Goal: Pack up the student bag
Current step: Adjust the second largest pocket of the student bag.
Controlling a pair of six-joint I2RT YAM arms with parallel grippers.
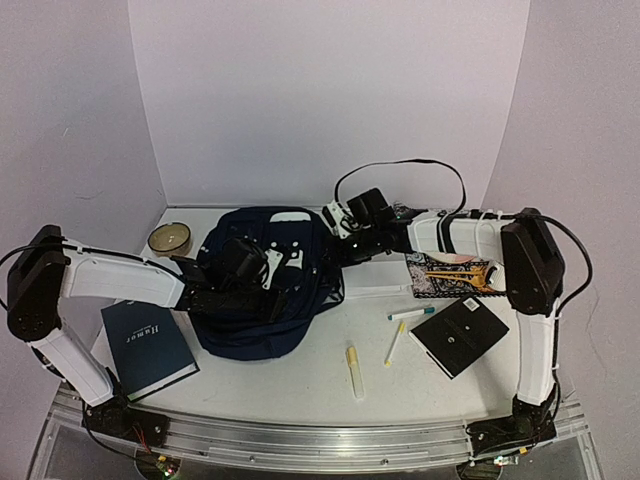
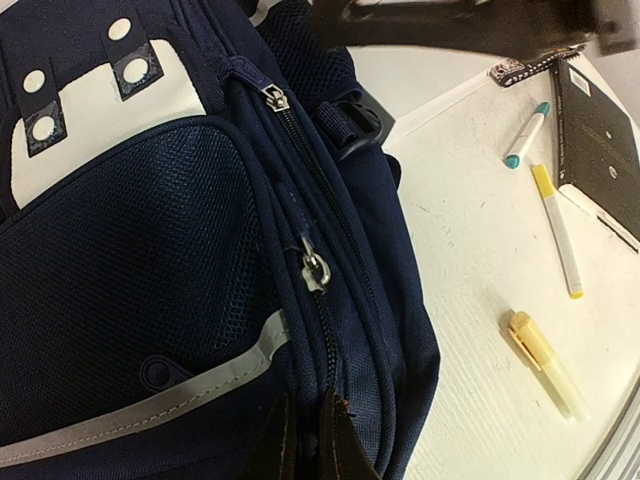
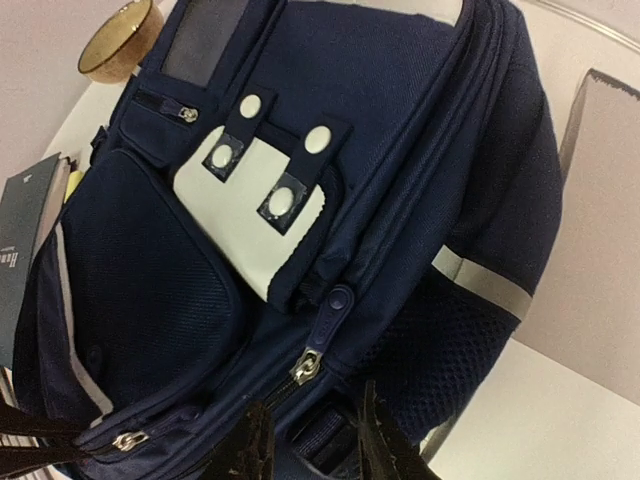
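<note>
The student bag [image 1: 262, 300] is a navy backpack with white patches, lying flat mid-table. My left gripper [image 1: 278, 288] rests on its front. In the left wrist view its fingers [image 2: 345, 440] stand close together, pinching a fold of the bag [image 2: 150, 250] at the zipper seam, just below a metal zipper slider [image 2: 314, 272]. My right gripper [image 1: 338, 252] is at the bag's right edge. In the right wrist view it [image 3: 315, 450] is open, its fingers either side of a side strap, just below a zipper pull [image 3: 335, 310] on the bag [image 3: 380, 110].
A dark hardcover book [image 1: 150, 345] lies left of the bag and a bowl [image 1: 170, 238] behind it. To the right lie a yellow highlighter [image 1: 355, 370], a yellow pen [image 1: 395, 343], a teal marker [image 1: 411, 313], a black notebook [image 1: 460, 335] and a patterned case [image 1: 450, 275].
</note>
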